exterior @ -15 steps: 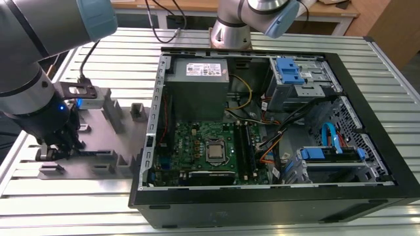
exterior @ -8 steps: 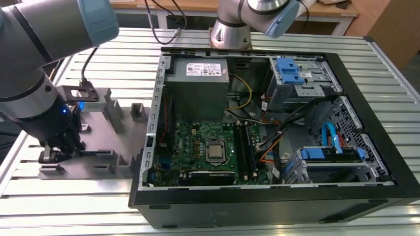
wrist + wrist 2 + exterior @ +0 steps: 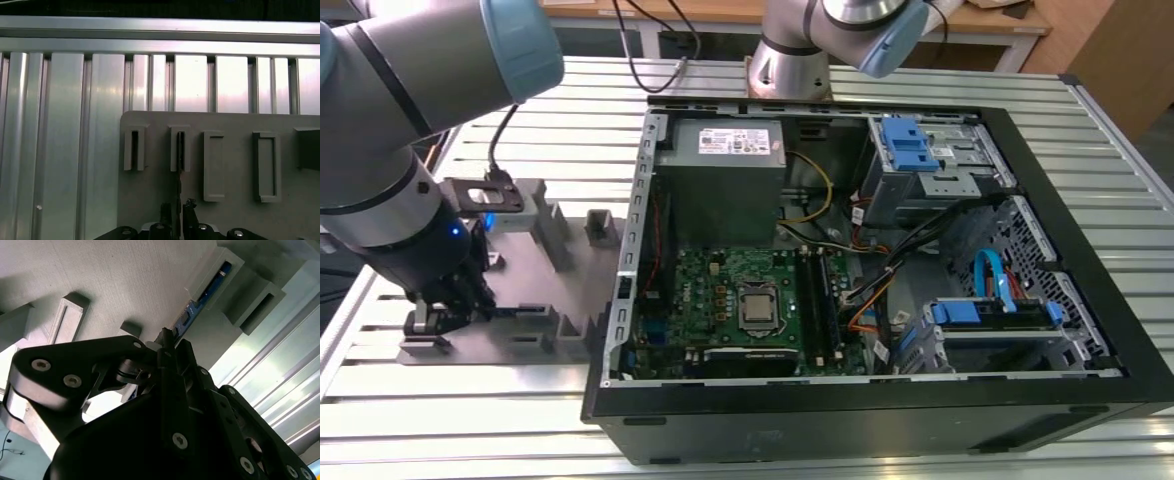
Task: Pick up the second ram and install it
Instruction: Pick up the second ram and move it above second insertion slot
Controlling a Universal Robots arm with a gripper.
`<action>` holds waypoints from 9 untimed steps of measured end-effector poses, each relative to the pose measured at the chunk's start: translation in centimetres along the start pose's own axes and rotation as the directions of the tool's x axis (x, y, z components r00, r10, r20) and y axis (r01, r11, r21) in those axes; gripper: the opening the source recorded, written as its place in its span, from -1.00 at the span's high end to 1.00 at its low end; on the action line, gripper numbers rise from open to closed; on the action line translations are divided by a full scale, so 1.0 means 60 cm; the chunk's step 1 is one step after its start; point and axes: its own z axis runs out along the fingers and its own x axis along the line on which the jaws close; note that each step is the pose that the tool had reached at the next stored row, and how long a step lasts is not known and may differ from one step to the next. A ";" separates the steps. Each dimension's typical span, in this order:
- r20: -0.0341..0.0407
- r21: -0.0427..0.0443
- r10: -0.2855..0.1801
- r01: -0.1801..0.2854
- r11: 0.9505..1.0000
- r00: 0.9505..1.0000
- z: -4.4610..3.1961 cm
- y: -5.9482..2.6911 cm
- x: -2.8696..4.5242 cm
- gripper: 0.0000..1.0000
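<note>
Hand (image 3: 165, 340) sits closest in the second wrist view, its black linkage pointing at the second ram (image 3: 214, 286), a blue stick standing on edge in a slotted grey block (image 3: 199, 284). The stick's long axis runs straight from that block to the hand's tip, so the ram lies right at the hand & in line w/ it. Can't tell if the hand is clamped on it or just around it. In the exterior view the hand (image 3: 440, 315) is low over the grey plate (image 3: 520, 285) at the exterior view's left. PC case (image 3: 854, 435) sits beside the plate on the worktop (image 3: 480, 420), w/ its memory slots (image 3: 817, 290) well apart from the hand, toward the exterior view's right.
</note>
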 end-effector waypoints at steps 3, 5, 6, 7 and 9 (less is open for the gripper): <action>0.000 0.000 0.000 0.000 1.000 1.000 0.000 0.000 0.000 0.58; 0.000 0.000 0.000 0.000 1.000 1.000 0.000 0.000 0.000 0.58; 0.000 0.000 0.000 0.000 1.000 1.000 0.000 0.000 0.000 0.58; 0.000 0.000 0.000 0.000 1.000 1.000 0.000 0.000 0.000 0.58; 0.000 0.000 0.000 0.000 1.000 1.000 0.000 0.000 0.000 0.74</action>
